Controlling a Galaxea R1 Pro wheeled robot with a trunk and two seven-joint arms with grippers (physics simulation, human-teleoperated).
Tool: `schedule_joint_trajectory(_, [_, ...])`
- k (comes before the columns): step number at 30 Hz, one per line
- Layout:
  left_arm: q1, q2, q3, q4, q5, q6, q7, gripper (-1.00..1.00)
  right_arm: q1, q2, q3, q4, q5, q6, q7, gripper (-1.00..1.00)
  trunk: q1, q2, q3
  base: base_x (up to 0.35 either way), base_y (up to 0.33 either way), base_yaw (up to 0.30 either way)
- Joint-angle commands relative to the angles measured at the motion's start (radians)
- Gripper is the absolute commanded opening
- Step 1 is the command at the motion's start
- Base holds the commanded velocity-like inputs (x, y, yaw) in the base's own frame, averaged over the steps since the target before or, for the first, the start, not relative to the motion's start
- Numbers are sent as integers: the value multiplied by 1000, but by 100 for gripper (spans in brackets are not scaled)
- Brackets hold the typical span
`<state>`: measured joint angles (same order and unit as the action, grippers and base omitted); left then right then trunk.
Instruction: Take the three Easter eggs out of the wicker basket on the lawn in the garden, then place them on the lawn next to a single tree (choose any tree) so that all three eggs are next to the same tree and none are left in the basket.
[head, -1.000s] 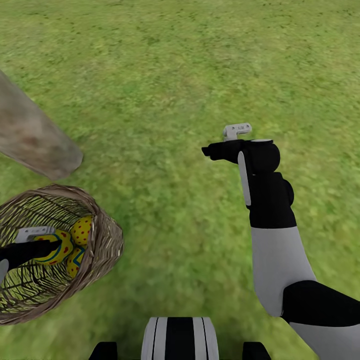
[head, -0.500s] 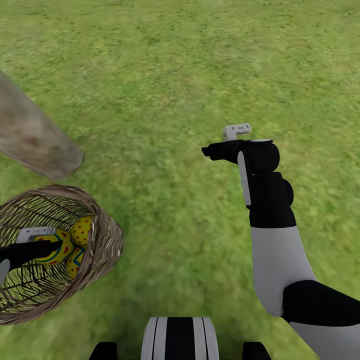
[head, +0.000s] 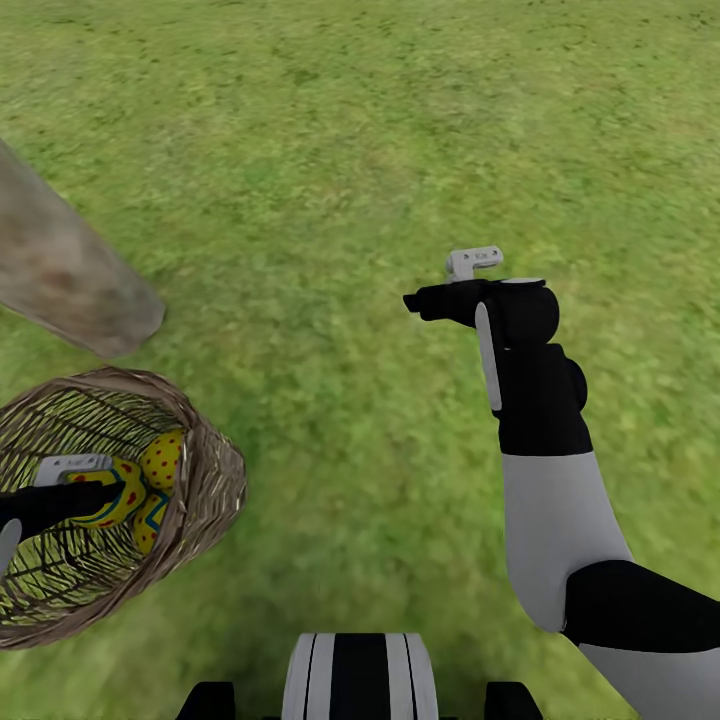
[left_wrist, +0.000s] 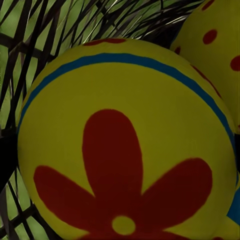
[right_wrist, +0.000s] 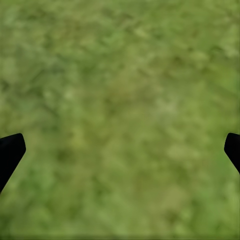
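Observation:
The wicker basket (head: 205, 490) sits on the lawn (head: 330, 150) at the lower left, with three Easter eggs in it. My left gripper (head: 116, 492) reaches into the basket and stands open around one Easter egg (left_wrist: 125, 150), yellow with a red flower and a blue stripe. Its dark fingertips (left_wrist: 6, 160) show just at that egg's sides. A second egg (head: 165, 458) with red dots lies right beside it, and a third (head: 150, 522) lies lower down. My right gripper (head: 412, 300) hangs open over bare grass, with nothing between its fingers (right_wrist: 10, 150).
The tree's thick grey-brown trunk (head: 65, 275) rises from the grass just beyond the basket, at the left. Open grass spreads ahead and to the right. My base (head: 358, 675) shows at the bottom edge.

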<state>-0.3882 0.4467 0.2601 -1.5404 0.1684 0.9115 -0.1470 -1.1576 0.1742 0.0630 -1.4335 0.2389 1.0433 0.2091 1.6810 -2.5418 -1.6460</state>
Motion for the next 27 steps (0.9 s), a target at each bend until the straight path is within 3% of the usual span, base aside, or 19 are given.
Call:
schedule_joint_trajectory(1, [0,0,1,-1,19,6,-5,100,-1,0,0,-1,10,4,9,100,0,0,-1,0,0,0])
schedule_joint_trajectory(16, [0,0,-1,-1,19,7,-5,100,-1,0,0,-1,11,4,9,100,0,0,-5,0,0,0])
schedule_joint_trajectory(17, [0,0,-1,-1,19,7,-5,-100,-1,0,0,-1,11,4,9,100,0,0,-5,0,0,0])
schedule_joint_trajectory(27, [0,1,-5,-2,19,6,-6,-100,-1,0,0,-1,10,4,9,100,0,0,-5,0,0,0])
